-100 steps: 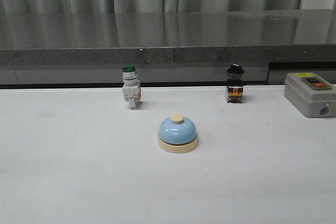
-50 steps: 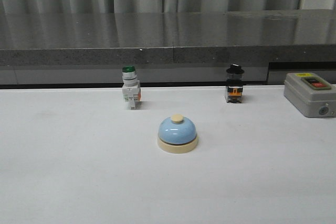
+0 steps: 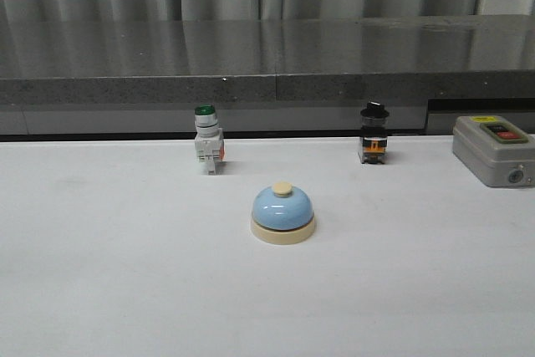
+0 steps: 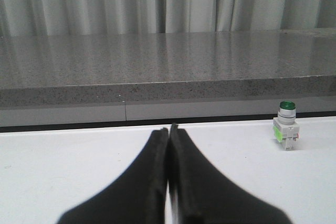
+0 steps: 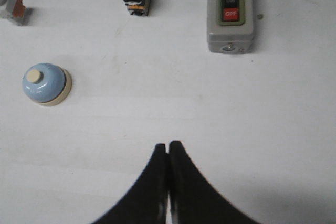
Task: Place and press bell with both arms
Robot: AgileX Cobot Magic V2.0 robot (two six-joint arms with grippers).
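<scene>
The light-blue bell [image 3: 283, 213] with its cream base and cream button stands upright near the middle of the white table; it also shows in the right wrist view as the bell [image 5: 45, 83]. Neither arm appears in the front view. My left gripper [image 4: 168, 129] is shut with nothing between its fingers, well above the table, and the bell is out of its view. My right gripper [image 5: 167, 146] is also shut and empty, well above the table and apart from the bell.
A green-capped white switch [image 3: 207, 139] stands behind the bell to the left, a black-capped switch [image 3: 374, 134] behind to the right. A grey ON/OFF box [image 3: 493, 150] sits at the far right. A grey stone ledge [image 3: 267, 60] runs along the table's back edge.
</scene>
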